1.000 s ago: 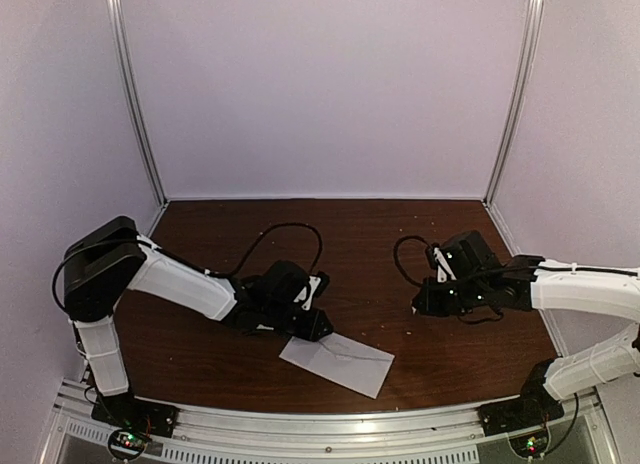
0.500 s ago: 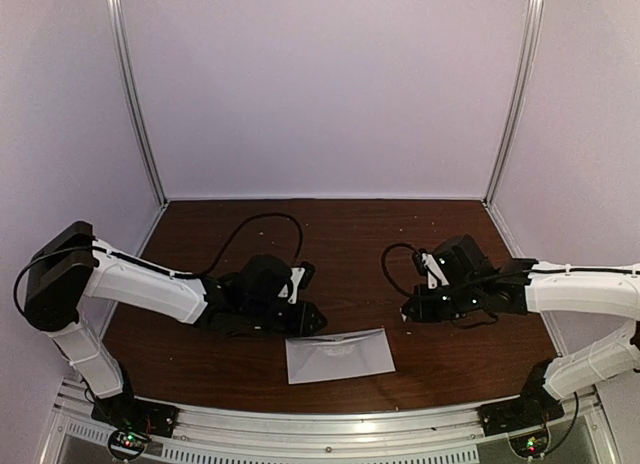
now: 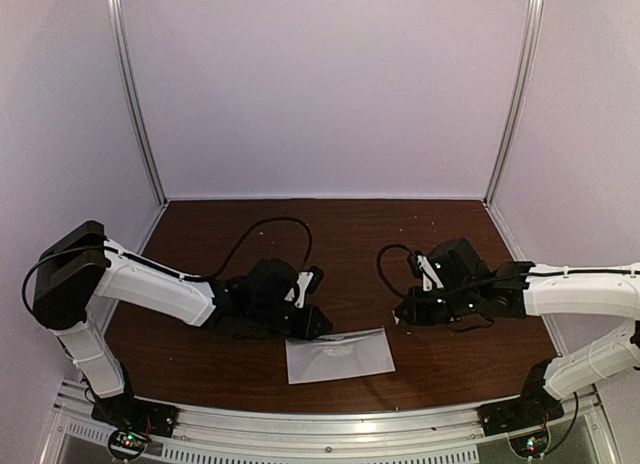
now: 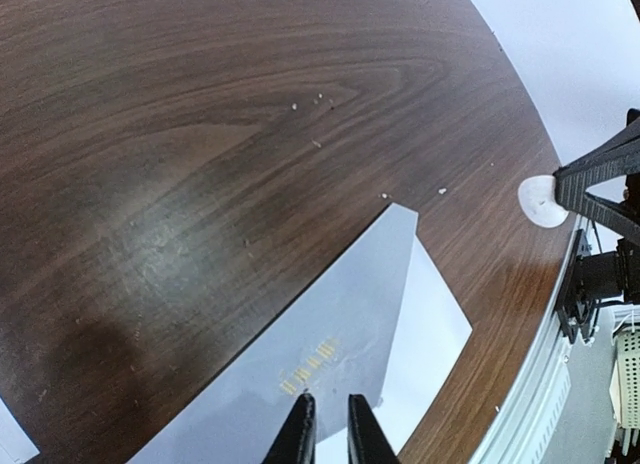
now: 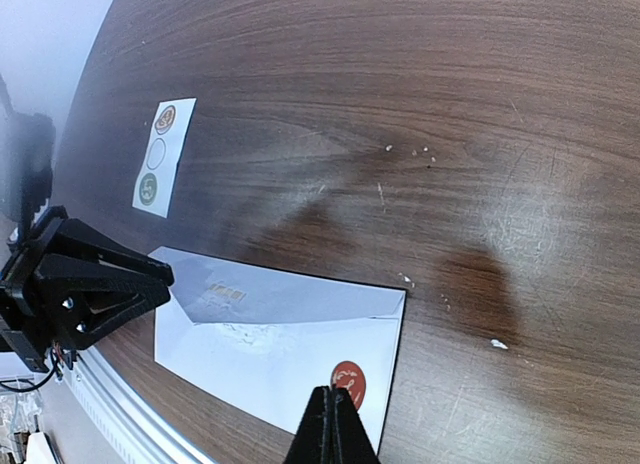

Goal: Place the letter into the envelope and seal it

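Pale lilac walls (image 3: 320, 84) close in a dark brown wooden table (image 3: 350, 234) speckled with a few light crumbs. The left arm (image 3: 150, 284) reaches in low from the left and the right arm (image 3: 580, 289) from the right, their heads pointing toward each other across the middle of the table.

The envelope (image 3: 340, 356) lies flat near the front edge, roughly midway between the two bases, its long side almost parallel to that edge. Its grey flap (image 5: 290, 296) runs along the far side.

The left gripper (image 3: 312, 326) sits at the envelope's far left corner. In its own wrist view the fingers (image 4: 302, 429) stand over the flap's edge with only a narrow gap between them, and paper shows between them.

The right gripper (image 3: 402, 314) hangs just beyond the envelope's far right corner, apart from it in the overhead view. Its fingers (image 5: 322, 429) are pressed together in the air; from the wrist camera they appear in front of a round red sticker (image 5: 349, 380) at the envelope's near right corner.

A small white sticker card (image 5: 160, 156) lies on the wood beyond the envelope, carrying one brown sticker, one blank circle and one green sticker.
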